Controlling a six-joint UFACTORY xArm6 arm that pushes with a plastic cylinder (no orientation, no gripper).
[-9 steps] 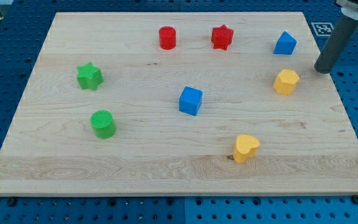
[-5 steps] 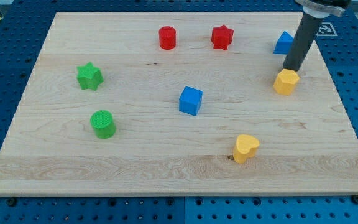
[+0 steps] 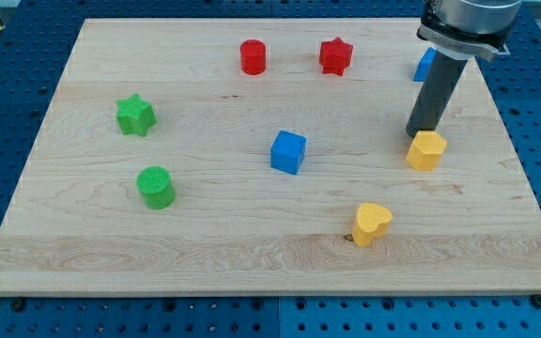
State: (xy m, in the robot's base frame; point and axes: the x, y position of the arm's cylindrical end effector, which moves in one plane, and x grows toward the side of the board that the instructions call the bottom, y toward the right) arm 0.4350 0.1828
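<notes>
Item: our tip [image 3: 419, 132] is touching the yellow block [image 3: 426, 150] at its upper-left edge; keeping contact centred prevents slipping. Pincer: none fitted.

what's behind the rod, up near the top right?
A blue block, mostly covered by the rod; only its left sliver shows, shape unclear. My tip sits against the yellow block, on its upper-left side.

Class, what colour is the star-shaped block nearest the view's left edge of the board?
Green. The green star shows plainly in the camera view, above the green cylinder.
</notes>
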